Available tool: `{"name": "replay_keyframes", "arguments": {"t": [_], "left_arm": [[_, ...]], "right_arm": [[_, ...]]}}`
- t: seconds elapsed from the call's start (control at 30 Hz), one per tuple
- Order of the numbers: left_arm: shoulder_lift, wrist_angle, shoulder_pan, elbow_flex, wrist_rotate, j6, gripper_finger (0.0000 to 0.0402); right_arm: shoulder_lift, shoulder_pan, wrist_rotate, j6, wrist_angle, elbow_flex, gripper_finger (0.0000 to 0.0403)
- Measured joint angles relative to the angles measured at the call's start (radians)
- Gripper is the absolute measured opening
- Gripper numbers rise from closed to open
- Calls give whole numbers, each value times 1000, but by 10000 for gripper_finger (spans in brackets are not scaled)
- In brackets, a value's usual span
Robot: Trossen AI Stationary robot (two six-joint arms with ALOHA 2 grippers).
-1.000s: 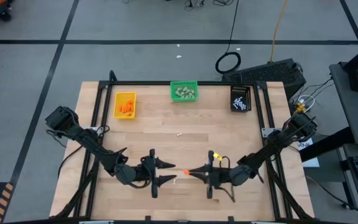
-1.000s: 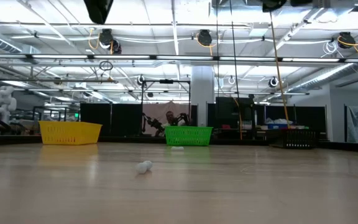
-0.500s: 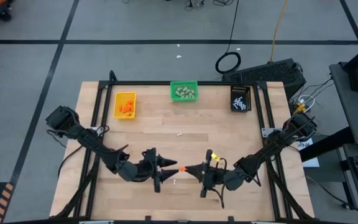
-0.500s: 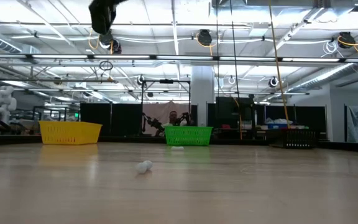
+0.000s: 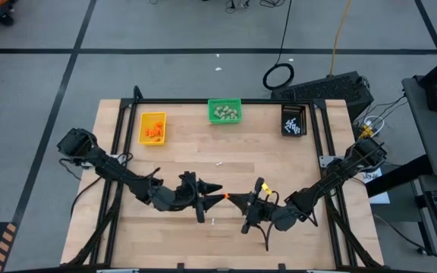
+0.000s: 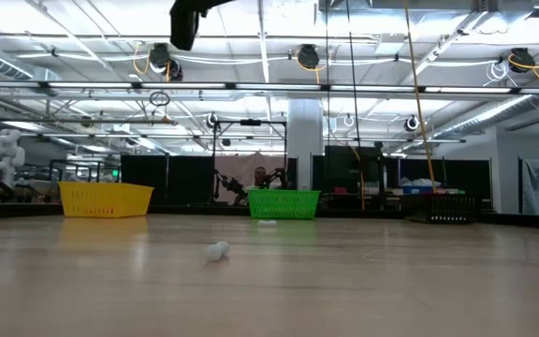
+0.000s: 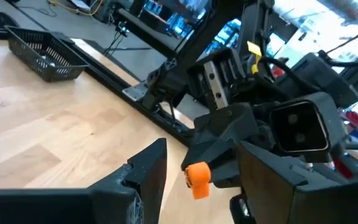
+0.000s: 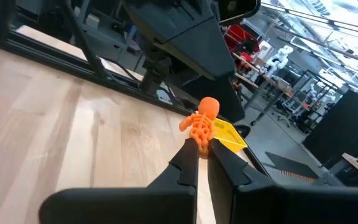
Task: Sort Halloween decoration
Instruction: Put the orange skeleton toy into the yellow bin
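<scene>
The right claw (image 5: 231, 199) is closed on a small orange skeleton figure (image 5: 224, 197), held above the near half of the counter (image 5: 279, 163), well apart from the yellow bin (image 5: 152, 127). In the high view the left claw (image 5: 215, 189) has advanced over the last second from a position beside the figure to one where its parted fingers flank it; this indicates a hand-over in progress, after which the left arm would likely carry the figure to the yellow bin, which already holds orange pieces. The low view shows a pale lump (image 6: 216, 250) lying on the counter nearer than the green bin (image 6: 284, 202); it remains unsorted. The left wrist view shows the figure (image 7: 197, 178) between the left fingers (image 7: 145, 171), not yet gripped. The right wrist view confirms the figure (image 8: 202, 126) pinched at the right fingertips (image 8: 188, 163).
</scene>
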Motion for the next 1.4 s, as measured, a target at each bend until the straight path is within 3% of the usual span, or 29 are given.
{"name": "replay_keyframes", "arguments": {"t": [0.3, 1.27, 1.4], "left_arm": [[0, -73, 7, 11, -11, 0, 193], [14, -97, 64, 12, 26, -27, 193], [14, -97, 64, 12, 26, -27, 176]], "right_arm": [[0, -27, 52, 7, -9, 0, 2], [0, -53, 47, 12, -43, -1, 2], [0, -54, 50, 28, -43, -1, 2]]}}
